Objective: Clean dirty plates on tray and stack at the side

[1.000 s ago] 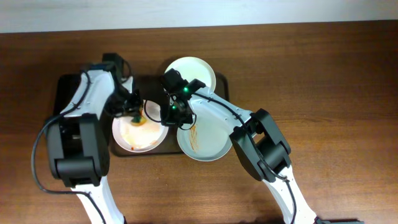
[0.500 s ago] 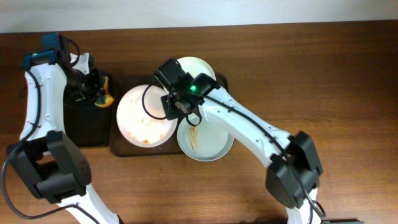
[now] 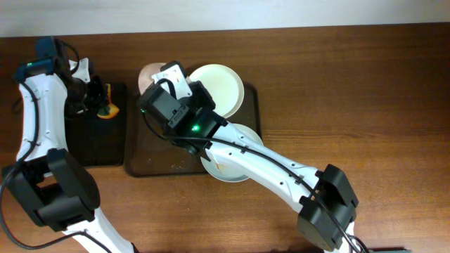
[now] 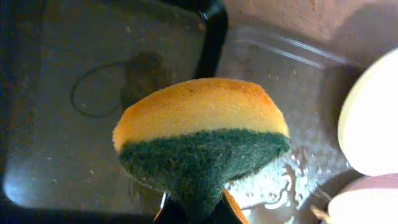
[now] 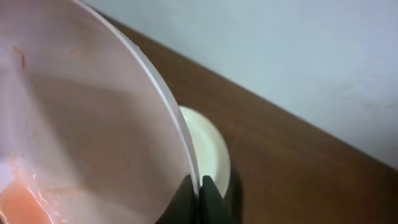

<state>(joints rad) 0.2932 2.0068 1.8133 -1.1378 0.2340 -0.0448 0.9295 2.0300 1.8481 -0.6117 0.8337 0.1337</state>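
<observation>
The right hand (image 5: pixel 200 188), clamped on the rim of the smeared plate (image 5: pixel 87 130), had raised it off the tray (image 3: pixel 151 160). The left hand (image 3: pixel 102 102), at nine o'clock, still gripped the sponge (image 4: pixel 199 149).

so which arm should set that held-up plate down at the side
Right. The right gripper is clamped on the rim of the tilted plate, above the brown tray. The left gripper is occupied holding the sponge over the black tray.
</observation>
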